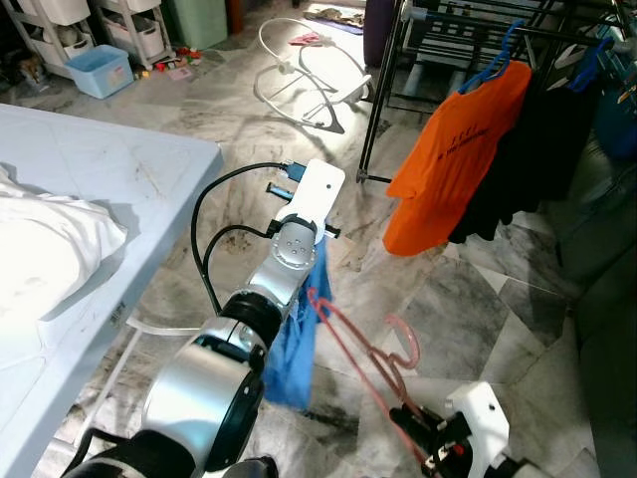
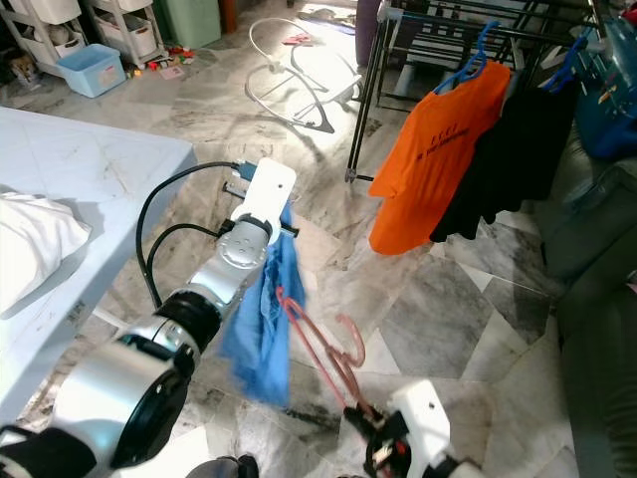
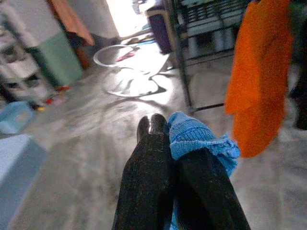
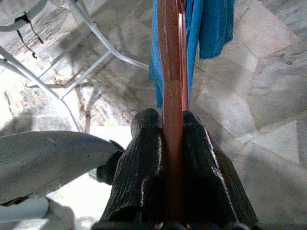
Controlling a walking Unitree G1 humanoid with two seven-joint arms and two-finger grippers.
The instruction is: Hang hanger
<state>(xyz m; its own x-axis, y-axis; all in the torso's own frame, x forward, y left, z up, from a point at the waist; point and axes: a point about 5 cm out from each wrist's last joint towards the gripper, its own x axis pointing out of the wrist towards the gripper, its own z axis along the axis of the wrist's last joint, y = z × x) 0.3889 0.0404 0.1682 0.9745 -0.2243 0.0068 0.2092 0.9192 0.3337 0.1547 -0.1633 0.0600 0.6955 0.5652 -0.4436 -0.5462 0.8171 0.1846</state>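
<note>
Right gripper [image 4: 171, 158] clamped on the pink hanger [image 1: 363, 354], low and near the body; left gripper [image 3: 173, 158] pinched shut on the blue garment [image 1: 297, 339], held out ahead with the cloth drooping below the wrist. Hanger lying against the garment, apparently partly threaded, though hard to confirm. Clothes rack [image 1: 458, 25] well apart across the marble floor [image 1: 478, 299], already carrying an orange shirt [image 1: 453, 159] and dark clothes. Judged about midway: garment and hanger in hand; carrying over and hooking on the rail left.
</note>
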